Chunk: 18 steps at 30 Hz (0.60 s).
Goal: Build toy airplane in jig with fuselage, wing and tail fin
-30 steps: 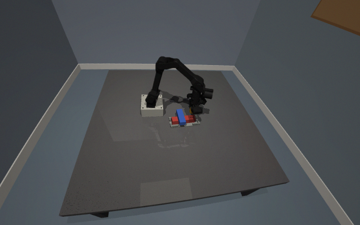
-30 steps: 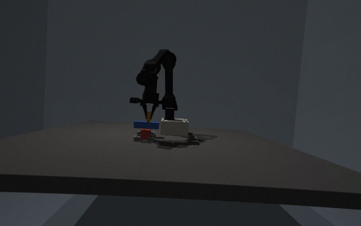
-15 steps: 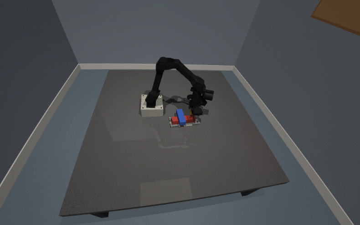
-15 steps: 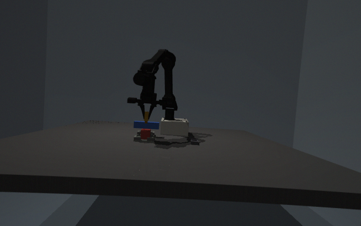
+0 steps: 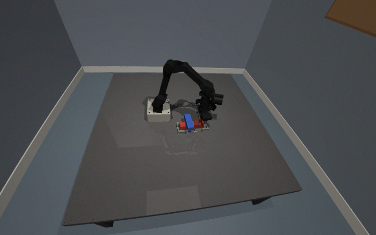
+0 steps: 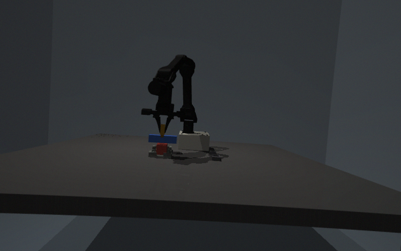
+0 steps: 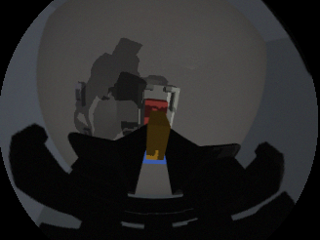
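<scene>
- black two-finger gripper (image 5: 200,118) (image 6: 162,133) (image 7: 156,127) pinching upright orange-yellow tail fin (image 5: 199,116) (image 6: 162,130) (image 7: 158,134) above fuselage's tail end
- red blocky fuselage (image 5: 198,124) (image 6: 161,149) (image 7: 155,106) in pale grey jig (image 5: 205,129) (image 6: 167,154) (image 7: 175,100), well in from bench (image 5: 177,171) (image 6: 189,183) (image 7: 205,44) edges
- long blue wing (image 5: 189,122) (image 6: 162,138) (image 7: 154,161) crosswise over fuselage

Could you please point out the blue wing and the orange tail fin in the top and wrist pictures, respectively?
Blue wing (image 5: 189,122) (image 6: 162,138) (image 7: 155,161): top view, middle of its upper face.
Orange tail fin (image 5: 199,117) (image 6: 162,129) (image 7: 158,137): wrist view, middle of its broad side.
</scene>
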Tool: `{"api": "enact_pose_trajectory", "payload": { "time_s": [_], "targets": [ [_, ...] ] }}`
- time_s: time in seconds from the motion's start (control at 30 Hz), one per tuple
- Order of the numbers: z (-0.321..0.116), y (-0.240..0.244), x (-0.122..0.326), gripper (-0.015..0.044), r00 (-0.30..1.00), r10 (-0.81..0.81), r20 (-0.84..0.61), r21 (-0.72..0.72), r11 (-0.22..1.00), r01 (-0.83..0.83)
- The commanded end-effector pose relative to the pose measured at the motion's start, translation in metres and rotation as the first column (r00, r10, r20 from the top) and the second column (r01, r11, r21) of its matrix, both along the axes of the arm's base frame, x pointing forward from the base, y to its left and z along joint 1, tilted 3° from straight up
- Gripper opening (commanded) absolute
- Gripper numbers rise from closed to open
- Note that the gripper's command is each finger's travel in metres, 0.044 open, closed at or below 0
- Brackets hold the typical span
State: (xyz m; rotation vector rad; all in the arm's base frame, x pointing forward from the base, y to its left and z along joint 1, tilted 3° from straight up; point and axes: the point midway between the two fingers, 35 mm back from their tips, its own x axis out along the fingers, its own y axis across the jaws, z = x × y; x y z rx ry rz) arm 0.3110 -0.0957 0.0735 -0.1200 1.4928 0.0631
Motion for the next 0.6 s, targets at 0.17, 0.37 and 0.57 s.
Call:
{"api": "enact_pose_trajectory", "payload": {
  "time_s": [0.17, 0.37, 0.57],
  "targets": [
    [-0.014, 0.001, 0.001, 0.0065, 1.000, 0.003, -0.001, 0.006, 1.000, -0.003],
    [-0.023, 0.000, 0.002, 0.0065, 1.000, 0.003, -0.001, 0.006, 1.000, -0.003],
    [-0.033, 0.000, 0.002, 0.0065, 1.000, 0.003, -0.001, 0.006, 1.000, -0.003]
  ]
}}
